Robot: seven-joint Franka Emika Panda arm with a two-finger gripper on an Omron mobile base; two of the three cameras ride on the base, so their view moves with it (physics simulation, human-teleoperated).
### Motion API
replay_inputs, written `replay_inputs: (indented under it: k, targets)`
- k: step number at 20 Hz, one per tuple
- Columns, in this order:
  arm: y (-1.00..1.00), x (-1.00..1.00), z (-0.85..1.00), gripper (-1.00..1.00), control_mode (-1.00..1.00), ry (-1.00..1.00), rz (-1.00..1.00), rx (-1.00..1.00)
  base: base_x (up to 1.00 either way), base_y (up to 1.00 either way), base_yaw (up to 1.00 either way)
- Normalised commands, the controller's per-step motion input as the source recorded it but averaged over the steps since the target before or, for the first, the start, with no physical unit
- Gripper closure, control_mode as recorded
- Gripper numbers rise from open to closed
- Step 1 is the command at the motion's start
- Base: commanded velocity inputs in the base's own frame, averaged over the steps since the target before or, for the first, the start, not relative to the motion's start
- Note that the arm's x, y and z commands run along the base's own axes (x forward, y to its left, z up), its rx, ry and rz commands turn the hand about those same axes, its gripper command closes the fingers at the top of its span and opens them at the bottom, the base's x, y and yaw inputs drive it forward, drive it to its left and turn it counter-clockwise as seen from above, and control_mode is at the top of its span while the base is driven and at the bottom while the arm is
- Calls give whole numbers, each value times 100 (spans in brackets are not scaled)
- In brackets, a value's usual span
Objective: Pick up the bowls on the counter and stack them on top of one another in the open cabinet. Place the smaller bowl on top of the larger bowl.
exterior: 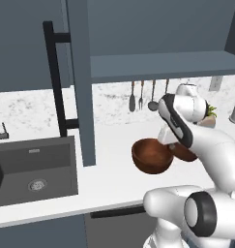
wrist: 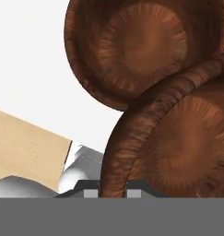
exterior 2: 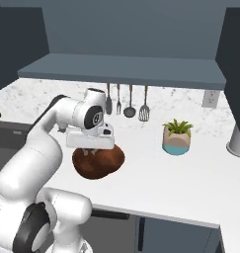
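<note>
1. The gripper [wrist: 112,190] was pinched shut on the rim of the smaller bowl [wrist: 178,143]; in the hand view that rim ran straight down between the two dark tips, one finger inside the bowl and one outside.
2. That bowl was lifted clear of the counter [exterior: 114,179], tilted, with its open side turned toward the cabinet door in the left base view [exterior: 150,156]. From the right base view it hung just under the hand as a dark brown lump [exterior 2: 99,162].
3. The second bowl [wrist: 136,46] sat past the held one in the hand view, mouth up on the white counter, its rim partly covered by the held bowl's edge. In the left base view I could see it plainly on the counter, to the left of the lifted bowl [exterior: 186,154].
4. The cabinet [exterior 2: 121,69] hung above the counter with its shelf open, and the lifted bowl was well below that shelf. The cabinet door [exterior: 82,82] stood swung out to the left of the bowl, black bar handle [exterior: 56,77] on it.
5. Other stuff relative to the lifted bowl: sink [exterior: 34,169] off to the left beyond the door, utensils [exterior 2: 126,101] hanging on the wall behind it, a little potted plant [exterior 2: 177,136] to its right.
</note>
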Motion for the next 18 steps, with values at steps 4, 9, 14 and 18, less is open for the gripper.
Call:
replay_inputs:
  k: [4, 9, 14, 18]
  targets:
    - [80, 28, 0, 100, -100, 1, 1, 0, 0, 0, 0]
    - [43, 52, 0, 100, -100, 0, 0, -10, 0, 0, 0]
    - [18, 44, -1, 100, -100, 0, 0, -13, 0, 0, 0]
    - [3, 23, -16, 100, -100, 0, 0, -4, 0, 0, 0]
